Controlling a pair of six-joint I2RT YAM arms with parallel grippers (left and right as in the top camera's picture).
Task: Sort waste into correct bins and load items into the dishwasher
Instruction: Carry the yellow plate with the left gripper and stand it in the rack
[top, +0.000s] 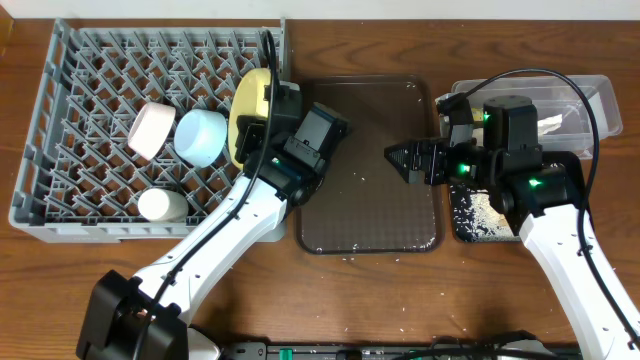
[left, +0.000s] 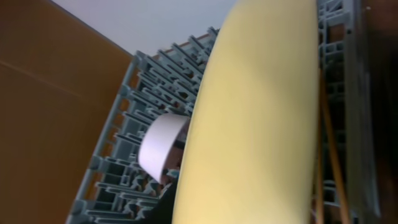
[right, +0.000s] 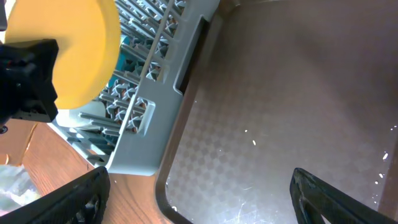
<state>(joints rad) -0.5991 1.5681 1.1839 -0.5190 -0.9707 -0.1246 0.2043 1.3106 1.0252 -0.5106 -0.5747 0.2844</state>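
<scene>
- Loading step: left claw (top: 266, 112) grips the round yellow plate (top: 245, 120) upright at the grey plastic dish rack's (top: 90, 60) right edge.
- Next: seat it between pegs.
- Right claw (top: 405, 160) is open, empty.

Robot lab: cabled arms (top: 230, 225) over wooden table (top: 400, 300).

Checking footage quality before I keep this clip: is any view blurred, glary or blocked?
Overhead: sharp, evenly lit. Left wrist: the yellow plate fills about a third of the frame, close and soft; the dish rack behind is soft too. Right wrist: pale sheen on the brown tray; the end effector fingers are dark and blurred.
</scene>
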